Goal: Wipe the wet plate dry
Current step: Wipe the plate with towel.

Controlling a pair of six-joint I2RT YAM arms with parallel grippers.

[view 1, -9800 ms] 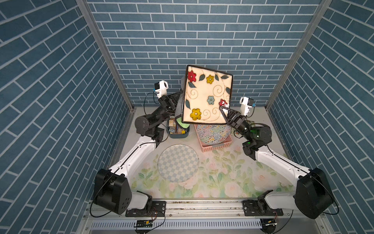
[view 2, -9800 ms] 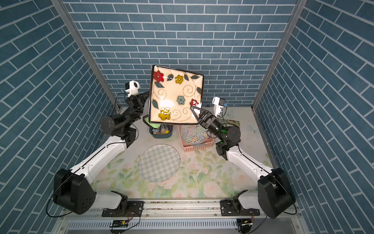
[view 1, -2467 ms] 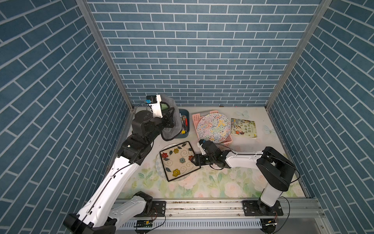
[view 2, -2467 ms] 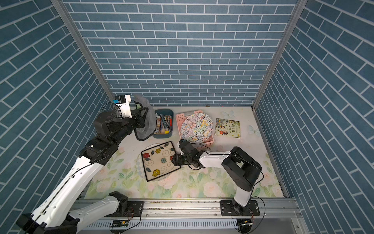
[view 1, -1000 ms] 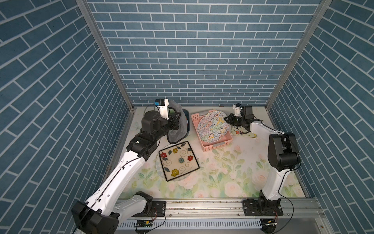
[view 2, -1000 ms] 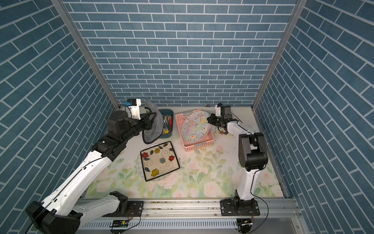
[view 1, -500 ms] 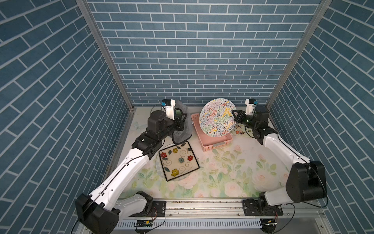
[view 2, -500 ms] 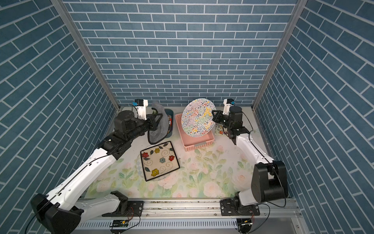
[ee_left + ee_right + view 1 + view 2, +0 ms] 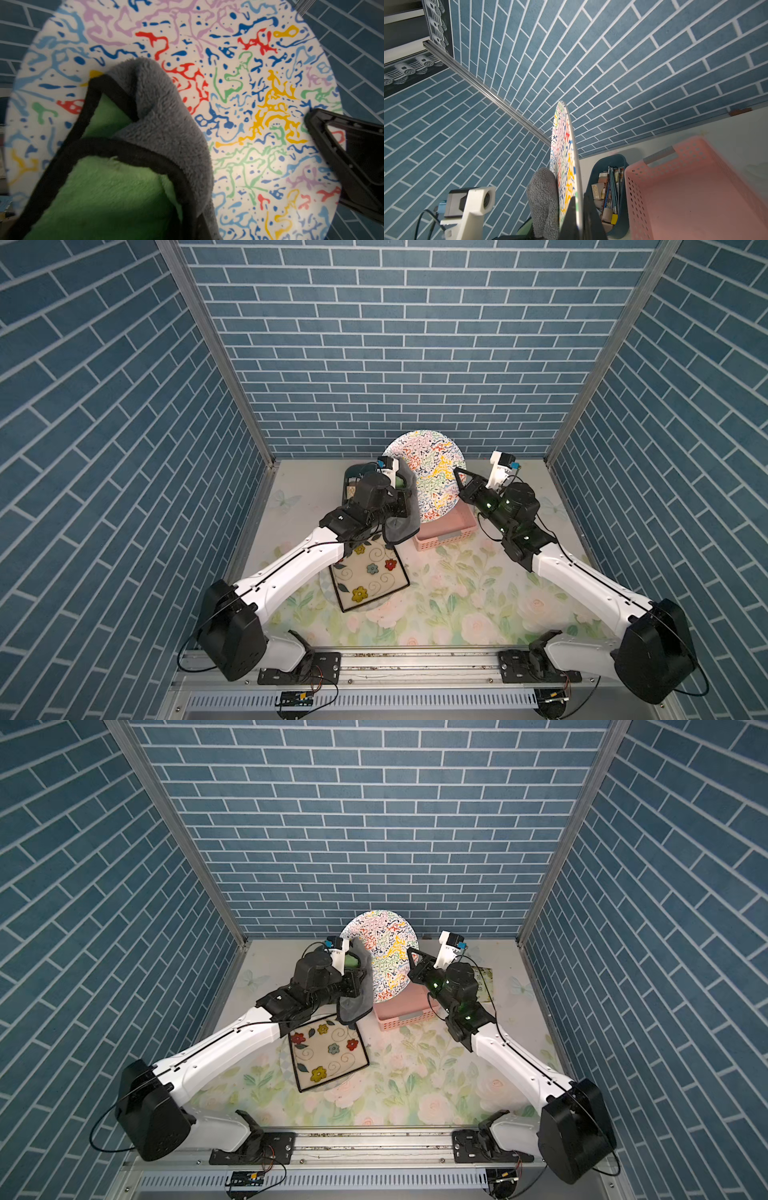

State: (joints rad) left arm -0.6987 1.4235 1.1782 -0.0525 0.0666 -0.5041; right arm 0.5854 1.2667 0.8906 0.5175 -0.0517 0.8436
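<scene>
While the right tool (image 9: 578, 200) is clamped on the rim of the round patterned plate (image 9: 436, 472), holding it upright on edge above the pink basket (image 9: 446, 533), the left tool (image 9: 397, 506) is closed on the grey-and-green cloth (image 9: 162, 116). The cloth drapes over it and presses on the plate's patterned face, on the half away from the right tool.

Judgement: wiping is barely begun. Most of the face lies uncovered, and the back is presumably yet to do.

A square flowered plate (image 9: 368, 576) lies flat on the tabletop (image 9: 457, 605).

Left jaws are hidden under cloth. No water film can be made out. The plate's back face is unseen.
</scene>
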